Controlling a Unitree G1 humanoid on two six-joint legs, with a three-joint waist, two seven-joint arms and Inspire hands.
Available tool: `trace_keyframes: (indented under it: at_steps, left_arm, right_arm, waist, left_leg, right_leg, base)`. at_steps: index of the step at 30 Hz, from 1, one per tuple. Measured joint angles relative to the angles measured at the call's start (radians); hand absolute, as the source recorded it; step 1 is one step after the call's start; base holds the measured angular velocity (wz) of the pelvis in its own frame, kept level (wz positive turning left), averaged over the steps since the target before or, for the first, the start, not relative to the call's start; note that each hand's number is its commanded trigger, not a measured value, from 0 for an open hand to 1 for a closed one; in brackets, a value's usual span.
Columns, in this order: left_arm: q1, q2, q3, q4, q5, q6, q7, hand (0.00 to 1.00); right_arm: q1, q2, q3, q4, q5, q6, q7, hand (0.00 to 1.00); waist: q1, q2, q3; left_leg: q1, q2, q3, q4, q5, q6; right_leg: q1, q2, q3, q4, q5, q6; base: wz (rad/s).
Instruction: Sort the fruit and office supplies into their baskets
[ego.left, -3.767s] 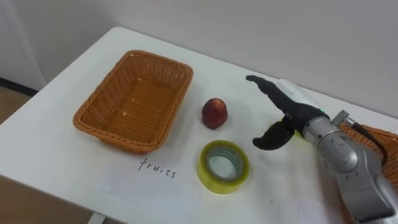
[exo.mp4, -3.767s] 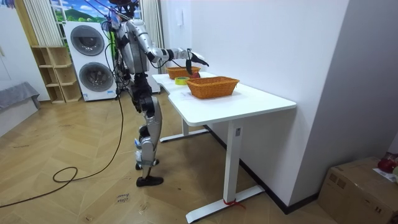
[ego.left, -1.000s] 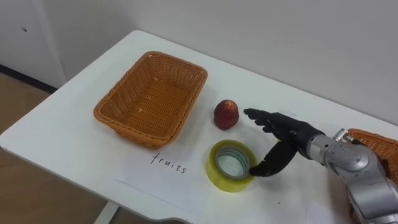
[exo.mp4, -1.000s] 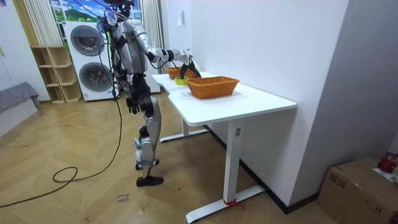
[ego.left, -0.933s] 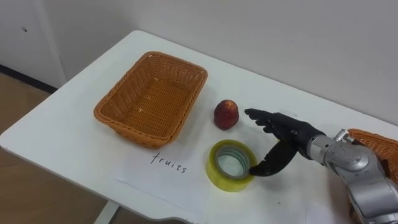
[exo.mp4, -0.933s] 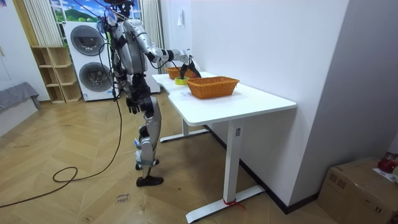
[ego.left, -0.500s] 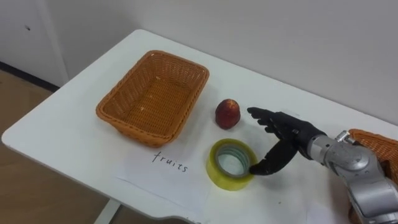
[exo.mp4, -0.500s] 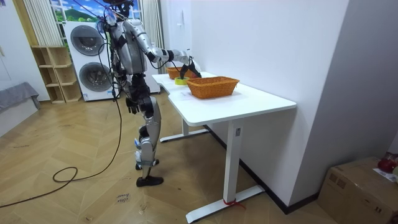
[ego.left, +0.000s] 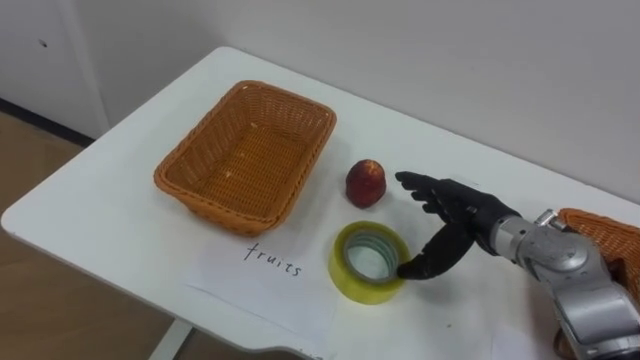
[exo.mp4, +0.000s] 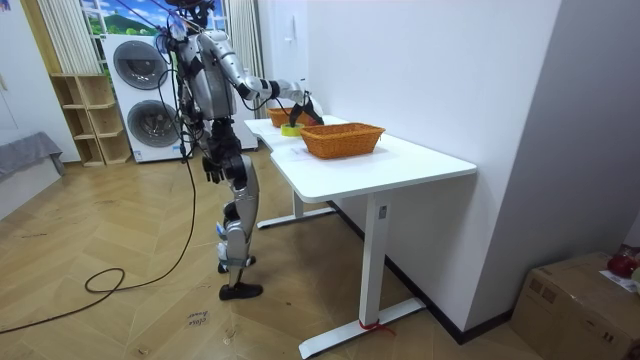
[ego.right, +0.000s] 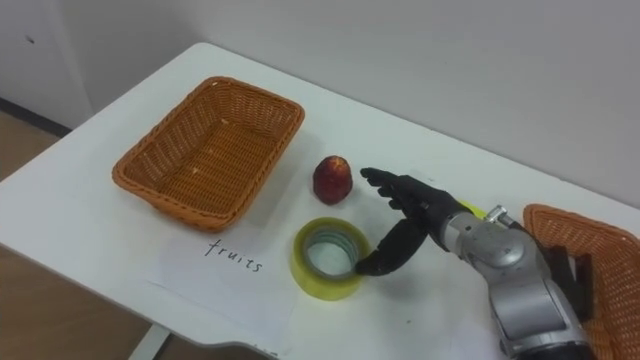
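Observation:
A red apple (ego.left: 366, 183) (ego.right: 332, 180) lies on the white table (ego.left: 140, 190) just right of an empty wicker basket (ego.left: 247, 155) (ego.right: 209, 150). In front of the apple sits a yellow tape roll (ego.left: 369, 263) (ego.right: 329, 260). My right hand (ego.left: 452, 219) (ego.right: 412, 218) is open beside them: its straight fingers reach toward the apple without touching it, and its thumb rests against the roll's right side. A second wicker basket (ego.left: 605, 232) (ego.right: 584, 250) stands at the right edge. In the room view my left hand (exo.mp4: 210, 169) hangs by my hip.
A paper sheet with "fruits" handwritten on it (ego.left: 274, 267) lies in front of the empty basket, near the table's front edge. A yellow-green object (ego.right: 491, 214) peeks out behind my right wrist. In the room view a washing machine (exo.mp4: 145, 95) stands behind me.
My right hand has come down and leftward from above the table to the tape roll. In the last second it barely shifted; the camera moved slightly.

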Motion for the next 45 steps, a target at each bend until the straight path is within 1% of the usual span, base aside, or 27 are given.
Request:
trace_keyframes:
  at_steps: [12, 15, 22, 31, 45]
  left_arm:
    - [0.005, -0.001, -0.002, 0.0, 0.0, 0.002, -0.005, 0.0]
    - [0.005, -0.001, -0.003, 0.0, 0.0, 0.002, -0.009, 0.0]
    - [0.01, 0.0, -0.003, 0.007, 0.0, 0.0, -0.013, 0.0]
    - [0.01, 0.0, -0.003, 0.007, -0.001, -0.002, -0.017, 0.0]
    - [0.01, 0.001, -0.003, 0.007, -0.002, 0.0, -0.024, 0.0]
  right_arm:
    - [-0.003, 0.003, 0.0, 0.0, 0.001, 0.001, 0.008, 0.0]
    - [-0.017, 0.006, 0.0, 0.0, 0.005, 0.001, 0.014, 0.0]
    - [-0.056, 0.006, 0.0, 0.0, 0.07, 0.001, 0.014, 0.0]
    - [-0.057, 0.006, 0.0, 0.0, 0.113, 0.001, 0.011, 0.0]
    - [-0.063, 0.006, 0.0, -0.001, 0.116, 0.001, 0.01, 0.0]
  waist:
    - [0.0, 0.001, 0.0005]
    - [0.0, 0.001, 0.0007]
    - [0.0, -0.002, 0.0001]
    - [-0.001, -0.011, 0.0028]
    - [0.0, -0.008, 0.0023]
  left_leg:
    - [-0.003, 0.001, 0.005, 0.007, -0.001, 0.0]
    - [-0.009, 0.001, 0.007, 0.01, -0.001, 0.0]
    - [-0.016, 0.001, 0.008, 0.013, -0.001, 0.0]
    - [-0.017, 0.001, 0.007, 0.013, -0.001, 0.0]
    - [-0.017, 0.001, 0.007, 0.013, -0.001, 0.0]
  right_leg:
    - [-0.002, 0.0, 0.005, 0.001, 0.0, 0.0]
    - [-0.007, 0.0, 0.007, 0.002, 0.0, 0.0]
    - [-0.012, 0.0, 0.006, 0.003, 0.0, 0.0]
    - [-0.012, 0.001, 0.006, 0.002, 0.0, 0.0]
    - [-0.013, 0.001, 0.009, 0.002, 0.0, 0.0]
  base:
    - [0.0]
    - [0.0]
    - [0.0]
    - [0.0]
    - [0.0]
